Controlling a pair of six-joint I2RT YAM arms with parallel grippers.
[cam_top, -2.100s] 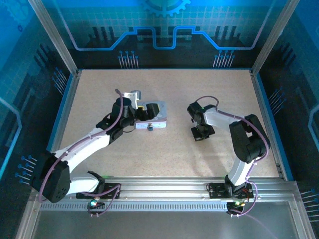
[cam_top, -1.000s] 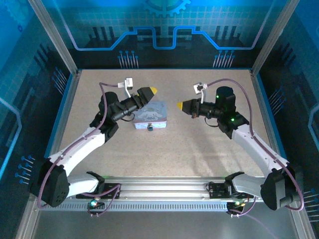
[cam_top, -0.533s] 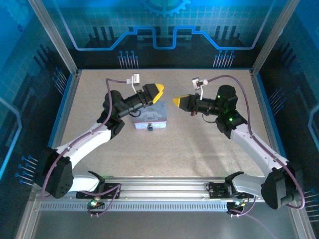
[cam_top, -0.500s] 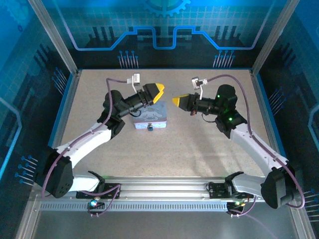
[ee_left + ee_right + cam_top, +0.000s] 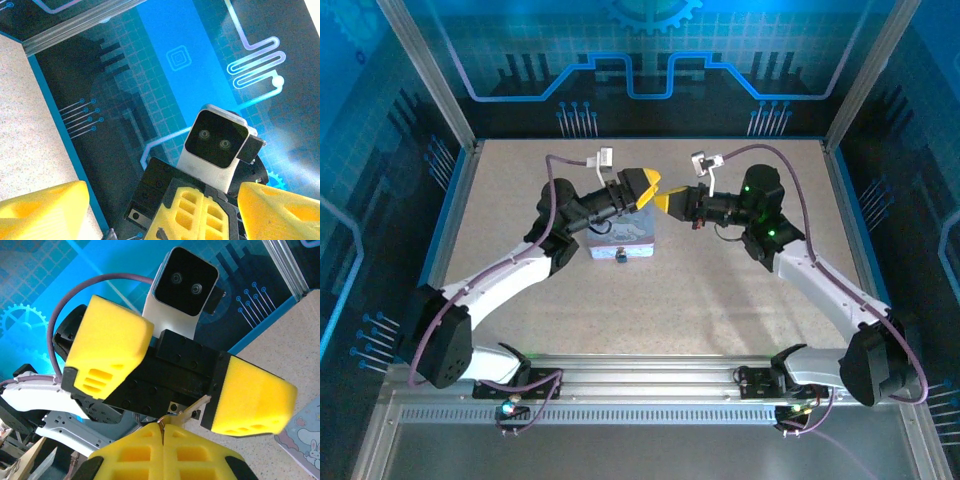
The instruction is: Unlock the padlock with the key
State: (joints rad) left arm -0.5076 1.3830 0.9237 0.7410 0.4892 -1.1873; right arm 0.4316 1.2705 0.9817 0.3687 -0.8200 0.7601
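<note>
**Colleague:** Where is the padlock?

**Me:** From overhead I see the padlock [image 5: 620,256], a tiny dark bluish speck. It lies on the speckled table [image 5: 720,290], against the near edge of the pale lavender tin [image 5: 625,232].

**Colleague:** And the key?

**Me:** On my right wrist camera the key [image 5: 194,409] is a thin pale sliver of metal. It pokes out from the tips of my right gripper [image 5: 162,432], whose yellow fingers are pressed together on it.

**Colleague:** What about the other arm?

**Me:** My left gripper [image 5: 182,375] faces the right one head-on, with its two yellow pads [image 5: 110,355] spread wide apart. On the left wrist camera its own fingers [image 5: 45,210] sit in the two bottom corners, with the right gripper between them. From overhead, both grippers hang above the far right corner of the tin, almost tip to tip, apart from the padlock
</note>
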